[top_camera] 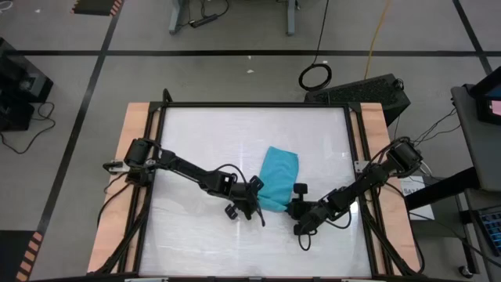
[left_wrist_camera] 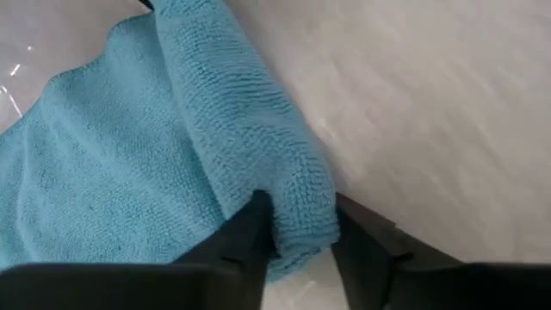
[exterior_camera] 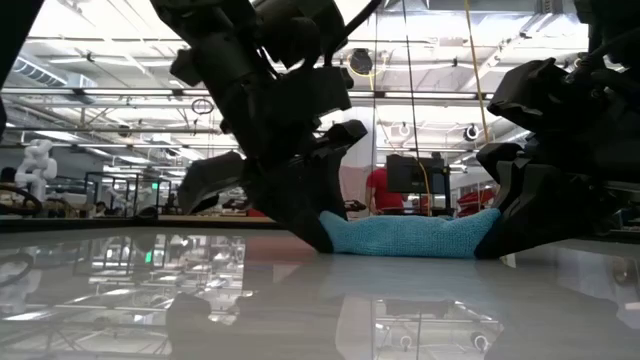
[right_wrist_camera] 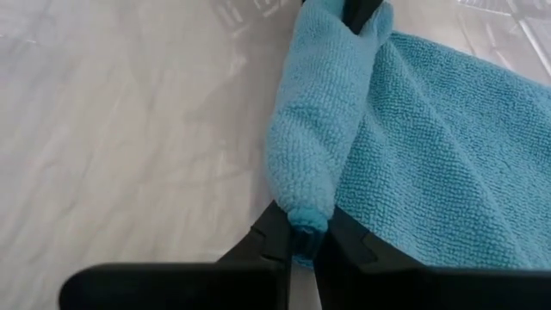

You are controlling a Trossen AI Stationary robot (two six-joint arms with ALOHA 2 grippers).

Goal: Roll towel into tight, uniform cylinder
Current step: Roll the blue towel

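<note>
High view: left tool (top_camera: 257,205) and right tool (top_camera: 293,208) each pinching towel (top_camera: 279,174) roll's ends.

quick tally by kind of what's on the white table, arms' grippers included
towel: 1, turquoise, partly rolled along its near edge
left gripper: 1, pinching one end of the roll
right gripper: 1, shut on the other end of the roll
table: 1, white top
total: 4
</note>
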